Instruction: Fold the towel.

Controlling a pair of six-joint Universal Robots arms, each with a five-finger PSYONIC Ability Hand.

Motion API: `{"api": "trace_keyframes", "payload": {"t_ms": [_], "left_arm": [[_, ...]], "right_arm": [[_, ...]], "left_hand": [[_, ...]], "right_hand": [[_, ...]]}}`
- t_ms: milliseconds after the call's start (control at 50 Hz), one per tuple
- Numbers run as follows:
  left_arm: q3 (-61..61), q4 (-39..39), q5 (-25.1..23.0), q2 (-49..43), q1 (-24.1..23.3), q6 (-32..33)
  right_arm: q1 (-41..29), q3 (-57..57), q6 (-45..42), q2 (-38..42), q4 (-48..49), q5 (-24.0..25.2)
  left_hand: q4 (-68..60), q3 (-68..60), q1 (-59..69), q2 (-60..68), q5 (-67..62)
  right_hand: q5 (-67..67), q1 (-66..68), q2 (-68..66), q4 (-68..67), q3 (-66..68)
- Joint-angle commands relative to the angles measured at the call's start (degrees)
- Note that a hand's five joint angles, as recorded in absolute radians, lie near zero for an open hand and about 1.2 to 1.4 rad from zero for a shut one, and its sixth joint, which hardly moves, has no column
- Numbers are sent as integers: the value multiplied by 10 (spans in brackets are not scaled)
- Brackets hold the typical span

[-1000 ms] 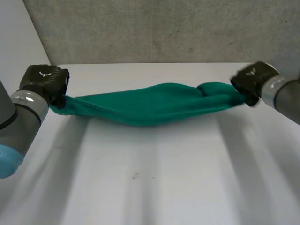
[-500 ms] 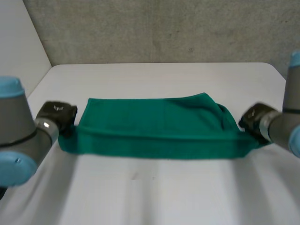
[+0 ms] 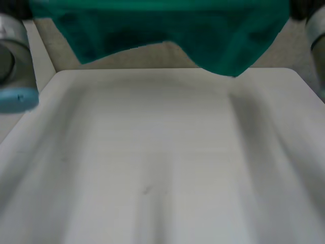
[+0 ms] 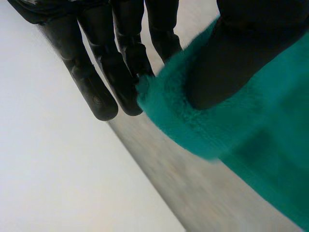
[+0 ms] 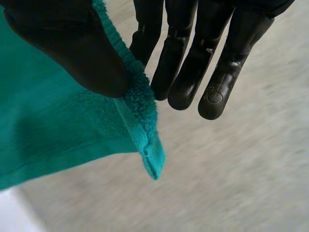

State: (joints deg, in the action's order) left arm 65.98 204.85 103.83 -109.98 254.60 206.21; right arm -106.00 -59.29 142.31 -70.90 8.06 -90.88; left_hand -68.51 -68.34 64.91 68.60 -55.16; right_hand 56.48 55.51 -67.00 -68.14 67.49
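The green towel (image 3: 167, 28) hangs in the air, stretched between both hands high above the white table (image 3: 152, 162). In the left wrist view my left hand (image 4: 113, 72) pinches one end of the towel (image 4: 270, 145) between thumb and fingers. In the right wrist view my right hand (image 5: 193, 63) pinches the towel (image 5: 48, 125) by its edge near a corner, which sticks out below the thumb. The towel's lower edge sags unevenly, hanging lowest towards my right arm (image 3: 317, 30). My left arm (image 3: 12, 51) stands at the table's left side.
A grey wall (image 3: 152, 58) rises behind the table's far edge. A pale panel (image 3: 25, 101) runs along the table's left side. The tabletop under the towel is bare.
Both hands have lifted the towel higher above the table; it already hung from them towards the surface half a second ago and now hangs clear of it.
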Motion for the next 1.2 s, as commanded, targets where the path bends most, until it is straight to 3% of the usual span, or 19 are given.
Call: {"api": "trace_keyframes", "payload": {"t_ms": [20, 260, 340, 420, 580, 700, 780, 860, 960, 1080, 1160, 1200], "left_arm": [[155, -6, -69, -10, 11, -59], [276, -11, -76, -57, 12, -54], [315, -29, -77, -42, 19, -48], [359, -94, -79, 22, 39, -18], [429, -279, -108, 159, 66, 83], [441, -300, -178, 181, 63, 85], [426, -263, -183, 147, 60, 85], [374, -204, -164, 51, 48, 89], [315, -184, -141, -14, 31, 90], [89, -166, -80, -93, 2, 91], [-41, -148, -58, -90, -2, 85], [-78, -122, -51, -82, -2, 82]], "right_arm": [[0, -150, -1, 7, -9, 14], [1, -200, -10, 129, -28, 17], [3, -214, -15, 104, -71, 17], [7, -247, -66, 39, -159, 19], [60, -369, -266, -46, -315, 12], [83, -388, -286, -51, -287, 16], [77, -380, -262, -42, -249, 18], [50, -336, -234, 40, -210, 16], [24, -284, -231, 82, -204, 10], [12, -62, -201, 118, -186, -12], [4, 92, -125, 119, -140, -25], [4, 117, -108, 118, -125, -24]], "left_hand": [[-115, -117, 151, 114, -148], [-115, -117, 151, 114, -148], [-115, -117, 151, 114, -148], [-115, -117, 151, 114, -148], [-115, -117, 151, 114, -148], [-115, -117, 151, 114, -148], [-115, -117, 151, 114, -148], [-115, -117, 151, 114, -148], [-115, -117, 151, 114, -148], [-115, -117, 151, 114, -148], [-115, -117, 151, 114, -148], [-115, -117, 151, 114, -148]], "right_hand": [[135, 245, -130, -119, 125], [135, 245, -130, -119, 125], [135, 245, -130, -119, 125], [135, 245, -130, -119, 125], [135, 245, -130, -119, 125], [135, 245, -130, -119, 125], [135, 245, -130, -119, 125], [135, 245, -130, -119, 125], [135, 245, -130, -119, 125], [135, 245, -130, -119, 125], [135, 245, -130, -119, 125], [135, 245, -130, -119, 125]]}}
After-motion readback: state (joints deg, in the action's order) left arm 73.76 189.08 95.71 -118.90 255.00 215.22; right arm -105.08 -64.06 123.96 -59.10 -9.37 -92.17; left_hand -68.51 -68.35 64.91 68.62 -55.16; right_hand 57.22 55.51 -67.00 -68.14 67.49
